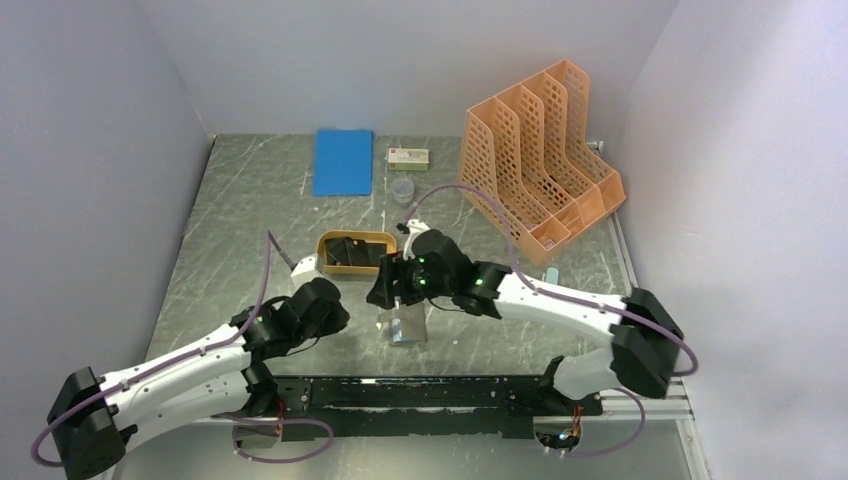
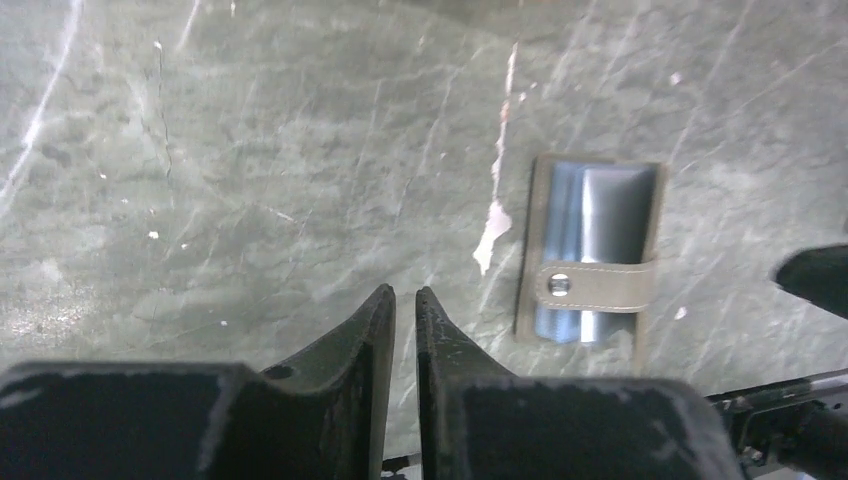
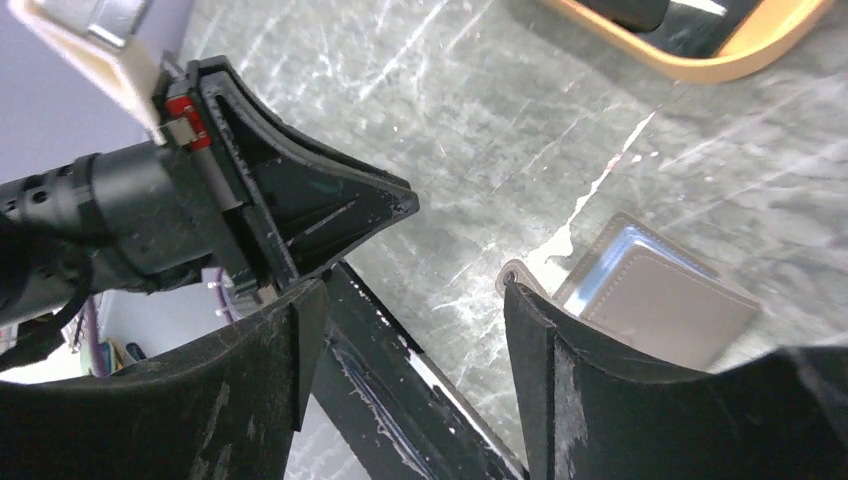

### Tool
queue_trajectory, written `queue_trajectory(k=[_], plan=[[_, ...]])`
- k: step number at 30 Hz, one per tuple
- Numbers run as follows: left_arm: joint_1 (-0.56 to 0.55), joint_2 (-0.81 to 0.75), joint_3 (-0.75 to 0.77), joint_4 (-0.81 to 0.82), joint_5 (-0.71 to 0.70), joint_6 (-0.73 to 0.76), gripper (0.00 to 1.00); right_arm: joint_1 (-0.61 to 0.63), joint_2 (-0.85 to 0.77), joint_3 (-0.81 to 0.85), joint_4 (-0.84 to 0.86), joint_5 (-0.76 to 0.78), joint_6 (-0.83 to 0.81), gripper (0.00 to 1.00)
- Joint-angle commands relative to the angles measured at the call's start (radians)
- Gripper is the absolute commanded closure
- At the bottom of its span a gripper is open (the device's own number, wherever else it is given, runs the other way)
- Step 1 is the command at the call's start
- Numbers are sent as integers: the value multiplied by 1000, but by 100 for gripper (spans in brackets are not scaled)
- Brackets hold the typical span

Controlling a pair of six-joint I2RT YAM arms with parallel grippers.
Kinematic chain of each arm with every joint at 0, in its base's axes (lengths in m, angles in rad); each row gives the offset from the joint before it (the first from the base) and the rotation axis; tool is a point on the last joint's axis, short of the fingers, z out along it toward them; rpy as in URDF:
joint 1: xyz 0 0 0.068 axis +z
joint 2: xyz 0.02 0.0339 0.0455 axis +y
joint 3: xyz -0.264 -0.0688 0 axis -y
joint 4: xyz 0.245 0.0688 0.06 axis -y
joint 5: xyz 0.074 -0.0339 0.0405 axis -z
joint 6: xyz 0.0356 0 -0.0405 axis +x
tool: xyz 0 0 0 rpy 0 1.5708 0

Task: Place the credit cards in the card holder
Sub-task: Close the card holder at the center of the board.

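Observation:
The card holder (image 2: 593,250) lies flat on the table, grey-brown with a shiny bluish face and a snap strap across it. It also shows in the top view (image 1: 407,326) and the right wrist view (image 3: 660,300). Dark credit cards (image 1: 352,250) lie in the orange oval tray (image 1: 325,246). My left gripper (image 2: 405,293) hovers left of the holder with its jaws barely parted and nothing between them. My right gripper (image 3: 412,290) stands wide open well above the table by the holder's far left corner, holding nothing. In the top view the right gripper (image 1: 393,290) sits between tray and holder.
An orange perforated file rack (image 1: 535,165) stands at the back right. A blue notebook (image 1: 342,162), a small box (image 1: 409,156) and a small clear cup (image 1: 402,189) lie at the back. The black rail (image 1: 430,392) runs along the near edge.

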Motion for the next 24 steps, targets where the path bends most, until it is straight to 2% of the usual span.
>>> queue_trajectory(k=[1,3,5,6,8,11,17,24], plan=[[-1,-47,61,-28,-64,38,79,-5,-156,2,-158,133,-42,32],[-2,-64,68,0,-55,69,75,-12,-235,-39,-205,225,-40,36],[-2,-71,67,52,-25,116,70,-25,-296,-97,-231,278,-30,50],[-2,-70,65,83,-7,135,67,-32,-311,-126,-232,279,-29,60],[-2,-58,60,141,37,173,64,-38,-308,-169,-219,257,-34,72],[-1,-18,53,210,97,201,62,-36,-262,-213,-153,201,-34,81],[-2,76,60,278,164,211,58,-24,-126,-216,-5,97,-27,85],[-2,138,50,330,197,212,55,-22,22,-182,48,51,-29,84]])
